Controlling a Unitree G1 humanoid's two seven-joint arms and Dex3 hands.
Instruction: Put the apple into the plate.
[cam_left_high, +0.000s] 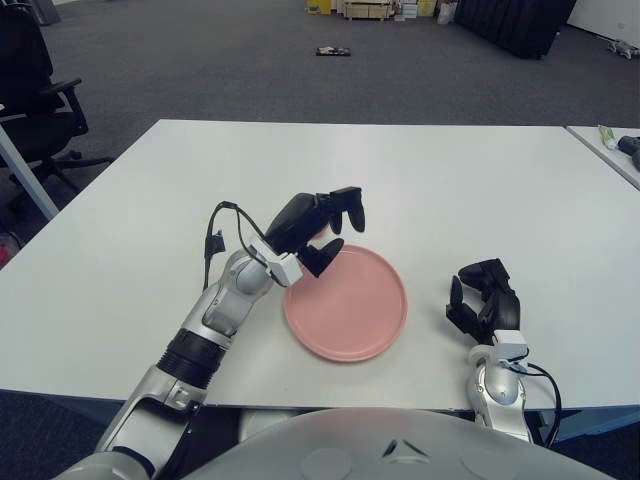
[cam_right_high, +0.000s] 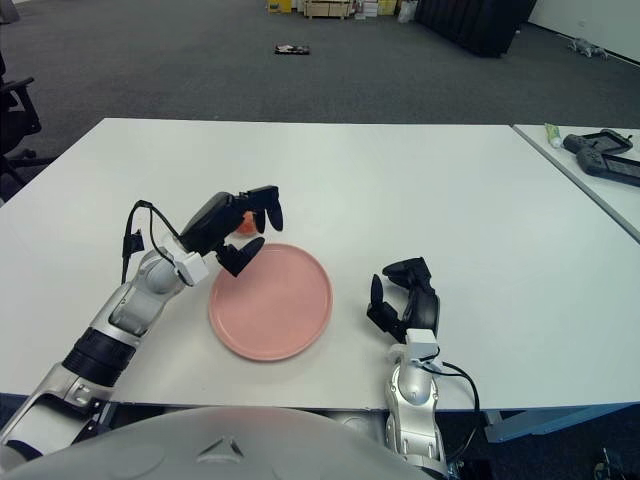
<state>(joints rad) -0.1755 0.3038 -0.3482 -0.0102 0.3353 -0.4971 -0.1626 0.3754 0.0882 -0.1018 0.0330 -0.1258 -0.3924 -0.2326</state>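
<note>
The pink plate (cam_left_high: 350, 310) lies on the white table near its front edge. My left hand (cam_left_high: 335, 228) hovers over the plate's far left rim with its fingers spread. Only a small orange-red part of the apple (cam_right_high: 243, 225) shows in the right eye view, between the fingers and the thumb. It sits just beyond the plate's rim, and the hand hides the rest of it. I cannot tell whether the fingers touch it. My right hand (cam_left_high: 485, 300) shows right of the plate with its fingers loosely curled, holding nothing.
A second table at the right carries dark devices (cam_right_high: 605, 155) and a small green-white item (cam_right_high: 551, 131). An office chair (cam_left_high: 35, 90) stands at the far left. Boxes and dark cabinets stand far back on the grey carpet.
</note>
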